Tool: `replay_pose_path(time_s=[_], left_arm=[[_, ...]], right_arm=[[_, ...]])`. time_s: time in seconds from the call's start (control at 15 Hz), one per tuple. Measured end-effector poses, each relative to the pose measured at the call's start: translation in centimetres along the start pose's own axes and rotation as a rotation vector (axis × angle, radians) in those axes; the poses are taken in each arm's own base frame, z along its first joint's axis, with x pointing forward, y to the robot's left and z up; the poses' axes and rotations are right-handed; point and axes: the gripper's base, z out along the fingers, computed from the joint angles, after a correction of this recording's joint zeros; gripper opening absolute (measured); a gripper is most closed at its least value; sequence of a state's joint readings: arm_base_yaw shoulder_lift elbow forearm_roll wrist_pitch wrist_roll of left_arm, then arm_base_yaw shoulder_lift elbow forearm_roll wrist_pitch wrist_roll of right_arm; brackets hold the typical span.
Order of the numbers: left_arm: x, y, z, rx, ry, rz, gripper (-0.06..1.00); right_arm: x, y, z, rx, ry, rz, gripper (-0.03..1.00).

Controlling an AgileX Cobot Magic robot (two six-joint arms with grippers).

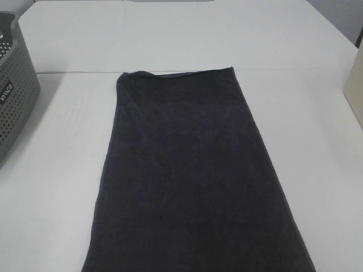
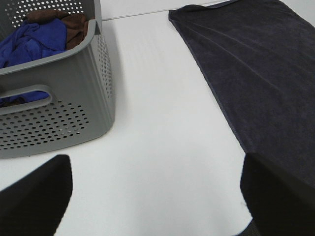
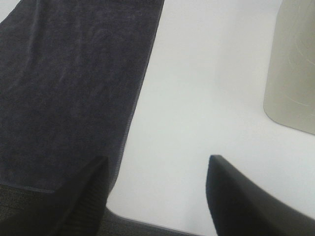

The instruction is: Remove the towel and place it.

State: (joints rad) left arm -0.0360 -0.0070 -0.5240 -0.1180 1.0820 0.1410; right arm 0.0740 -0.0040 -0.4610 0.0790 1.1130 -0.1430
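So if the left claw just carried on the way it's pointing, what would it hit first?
Probably bare table. The left claw is open, with white surface straight ahead between its fingers. The grey basket lies off to one side and the towel to the other. Depth is unclear.

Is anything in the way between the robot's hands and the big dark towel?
Nothing visible is. The towel lies flat on the white table. Bare tabletop lies under the open left gripper and right gripper; the grey basket stands off to the side.
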Motion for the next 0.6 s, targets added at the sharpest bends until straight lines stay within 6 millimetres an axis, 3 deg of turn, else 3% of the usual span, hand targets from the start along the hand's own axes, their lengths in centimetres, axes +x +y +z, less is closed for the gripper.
replay_pose_path(time_s=[0.6], left_arm=[[0.0, 0.0, 0.0, 0.0, 0.0, 0.0, 0.87]], right_arm=[[0.0, 0.0, 0.0, 0.0, 0.0, 0.0, 0.58]])
